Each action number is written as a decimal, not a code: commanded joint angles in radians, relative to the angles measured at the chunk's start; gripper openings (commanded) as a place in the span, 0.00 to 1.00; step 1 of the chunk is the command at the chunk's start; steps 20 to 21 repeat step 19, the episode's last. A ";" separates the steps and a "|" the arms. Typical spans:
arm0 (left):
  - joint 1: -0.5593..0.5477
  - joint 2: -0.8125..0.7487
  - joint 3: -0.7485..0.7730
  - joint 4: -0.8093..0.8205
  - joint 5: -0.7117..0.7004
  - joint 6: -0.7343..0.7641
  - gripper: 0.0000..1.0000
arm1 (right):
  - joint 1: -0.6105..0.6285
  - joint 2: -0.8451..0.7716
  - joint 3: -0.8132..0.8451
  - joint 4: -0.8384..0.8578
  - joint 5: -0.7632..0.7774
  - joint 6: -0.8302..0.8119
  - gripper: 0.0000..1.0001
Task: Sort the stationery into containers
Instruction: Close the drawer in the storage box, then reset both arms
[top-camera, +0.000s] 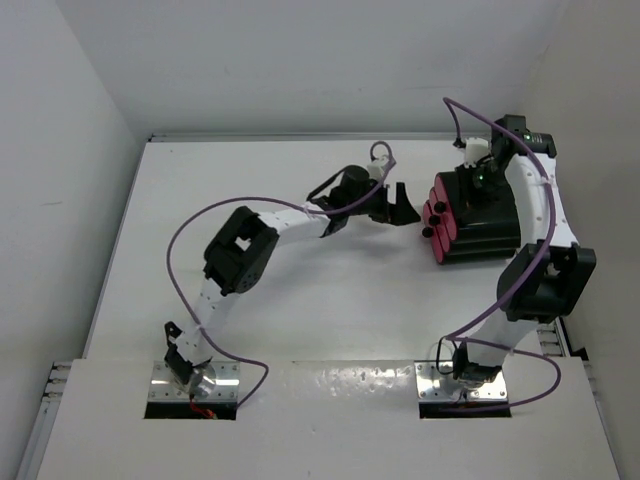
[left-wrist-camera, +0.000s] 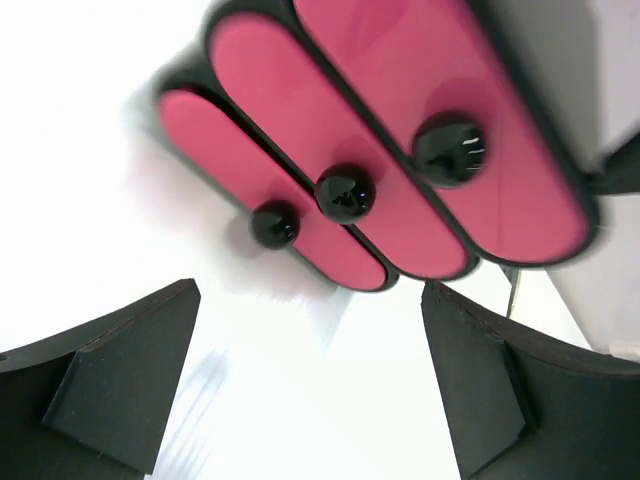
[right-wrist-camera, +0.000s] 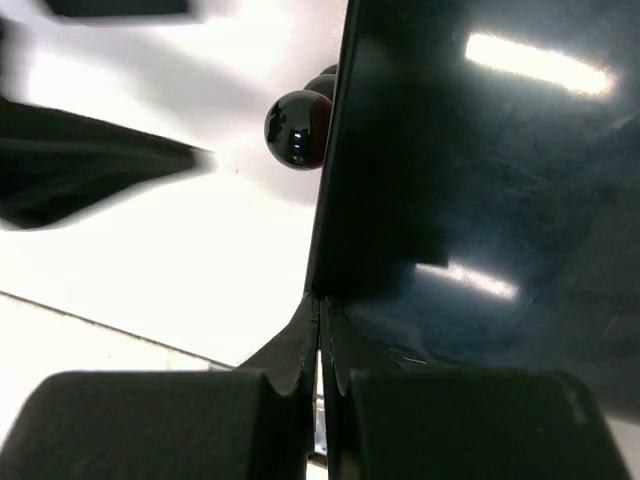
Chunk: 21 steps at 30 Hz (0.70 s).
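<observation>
Magenta drawers (left-wrist-camera: 290, 110), just beyond spread left jaws

White table (top-camera: 300, 300) fills the middle of the top view. Back wall (top-camera: 320, 60) runs across the top, left wall (top-camera: 50, 200) and right wall (top-camera: 600, 120) alongside. Along the bottom, a glossy white shelf (top-camera: 330, 420), a metal plate (top-camera: 226, 376) lower left, a second metal plate (top-camera: 428, 378) lower right.

Robot lab test cell: white table (top-camera: 300, 300) boxed in by bare white walls (top-camera: 300, 60) along its far and side edges. Two arms (top-camera: 290, 222) bolted to metal plates (top-camera: 225, 382) at the near edge (purple cables (top-camera: 170, 255) looping loose above the top). Only a black box of magenta drawers (top-camera: 475, 238) sits by the far right corner.
</observation>
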 joint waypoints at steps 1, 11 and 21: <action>0.056 -0.241 -0.081 -0.067 0.030 0.092 1.00 | -0.005 0.036 0.077 -0.070 0.044 0.003 0.01; 0.298 -0.520 -0.203 -0.744 0.101 0.537 1.00 | -0.004 -0.078 0.246 -0.044 -0.075 0.081 0.64; 0.620 -0.763 -0.431 -0.822 0.043 0.670 1.00 | -0.004 -0.253 0.070 0.080 -0.154 0.162 0.72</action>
